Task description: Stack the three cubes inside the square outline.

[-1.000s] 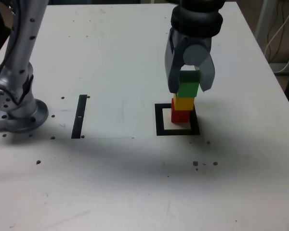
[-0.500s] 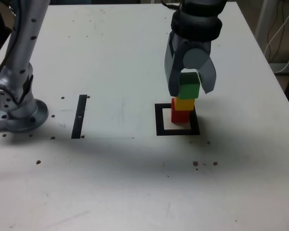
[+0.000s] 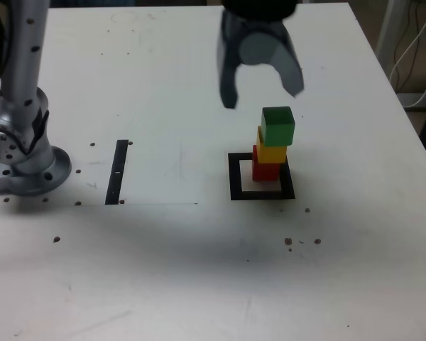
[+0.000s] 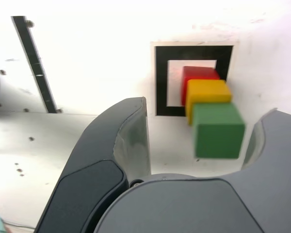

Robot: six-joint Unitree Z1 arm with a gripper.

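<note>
Tower: green cube (image 3: 277,126) on yellow cube (image 3: 271,152) on red cube (image 3: 265,170), inside square outline (image 3: 235,177). Gripper (image 3: 260,79): spread, empty, above. Risk: green apparently offset; nudge topples it.

Ext cam high, looks down across table (image 3: 199,270); wrist cam close, straight down; both share square outline (image 3: 262,194) (image 4: 161,77).

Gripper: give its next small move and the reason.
Probably keep lifting straight up and away. The open grey gripper holds nothing and hangs above the small matte green cube, which tops the yellow cube and red cube inside the flat black square outline. The stack looks complete; a sideways move might knock it.
</note>
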